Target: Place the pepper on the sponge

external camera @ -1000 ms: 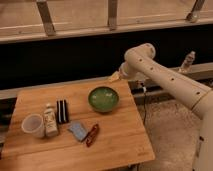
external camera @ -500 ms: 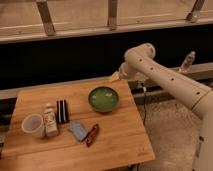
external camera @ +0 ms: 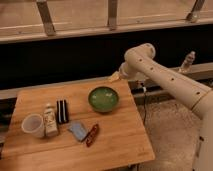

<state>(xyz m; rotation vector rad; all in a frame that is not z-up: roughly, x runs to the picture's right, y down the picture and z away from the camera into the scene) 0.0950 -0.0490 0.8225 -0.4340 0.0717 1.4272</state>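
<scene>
A slim dark red pepper (external camera: 92,135) lies on the wooden table (external camera: 120,145), toward its front middle. The small blue-grey sponge (external camera: 77,130) sits flat just left of the pepper, their edges almost touching. My gripper (external camera: 115,77) hangs above the table's back edge, behind and slightly right of the green bowl (external camera: 103,98), well away from pepper and sponge. Nothing shows in it.
A white cup (external camera: 33,125) and a small bottle (external camera: 49,120) stand at the left, with a black striped block (external camera: 62,111) beside them. My white arm (external camera: 170,85) reaches in from the right. A dark wall and ledge run behind the table.
</scene>
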